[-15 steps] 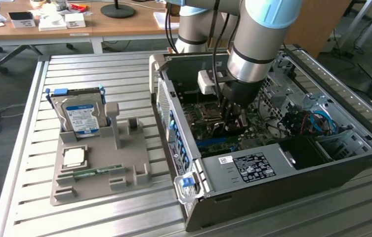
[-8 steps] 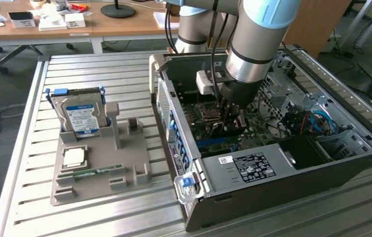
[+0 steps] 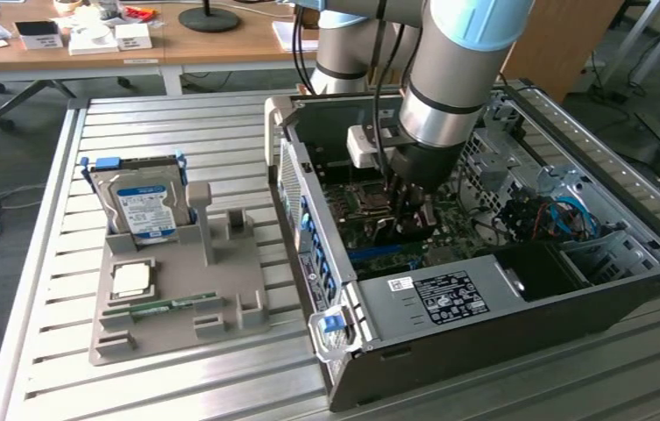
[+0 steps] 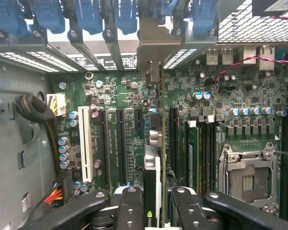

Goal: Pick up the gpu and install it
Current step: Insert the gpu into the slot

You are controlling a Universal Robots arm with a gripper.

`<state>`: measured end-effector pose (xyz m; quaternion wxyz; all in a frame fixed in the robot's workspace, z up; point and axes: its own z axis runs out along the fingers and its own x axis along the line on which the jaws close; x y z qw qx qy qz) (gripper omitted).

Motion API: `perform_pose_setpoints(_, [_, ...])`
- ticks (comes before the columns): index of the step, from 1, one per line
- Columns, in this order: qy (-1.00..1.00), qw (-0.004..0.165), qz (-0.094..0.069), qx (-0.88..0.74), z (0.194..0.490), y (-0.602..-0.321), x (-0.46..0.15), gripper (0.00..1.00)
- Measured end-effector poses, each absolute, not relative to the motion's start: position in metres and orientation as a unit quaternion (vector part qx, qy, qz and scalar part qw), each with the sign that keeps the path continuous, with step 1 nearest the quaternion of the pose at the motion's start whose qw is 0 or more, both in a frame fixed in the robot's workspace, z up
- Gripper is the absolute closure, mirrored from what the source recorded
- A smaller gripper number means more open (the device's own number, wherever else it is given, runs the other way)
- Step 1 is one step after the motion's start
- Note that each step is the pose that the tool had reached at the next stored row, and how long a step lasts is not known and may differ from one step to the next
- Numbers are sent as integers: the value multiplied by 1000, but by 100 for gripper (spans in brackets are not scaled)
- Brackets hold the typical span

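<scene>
The claw [image 4: 157, 211] grips the gpu [image 4: 152, 177] between its two black fingers [image 4: 132, 206], the card edge-on and running straight away from the claw over the green motherboard [image 4: 216, 96]. At the far end its pale metal bracket [image 4: 151, 52] meets the row of blue clips [image 4: 86, 14] on the case wall. A white expansion slot [image 4: 86, 143] lies to one side of the card, the CPU socket [image 4: 249, 182] to the other, close beside the claw
</scene>
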<state>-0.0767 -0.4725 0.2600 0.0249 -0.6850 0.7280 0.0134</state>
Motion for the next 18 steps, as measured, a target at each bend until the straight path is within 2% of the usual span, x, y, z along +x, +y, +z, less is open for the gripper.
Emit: perform_pose_setpoints(18, [728,25,13,-685,258,-473,-80,73])
